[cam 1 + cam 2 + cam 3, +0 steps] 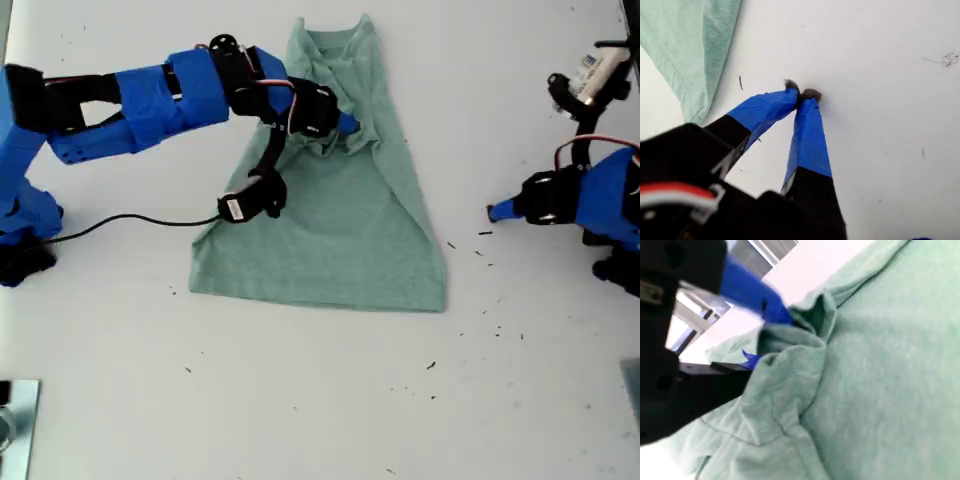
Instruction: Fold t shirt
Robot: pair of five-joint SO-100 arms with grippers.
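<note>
My second tool (345, 126) releases a bunched fold of the t shirt (340, 225) on the counter (300, 390). My first tool (802, 95): clenched, empty, beside the shirt.

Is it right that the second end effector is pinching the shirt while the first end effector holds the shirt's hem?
No. The second end effector is releasing the shirt, and the first end effector holds nothing: the first wrist view shows it closed over the bare table, beside the shirt's corner.
</note>
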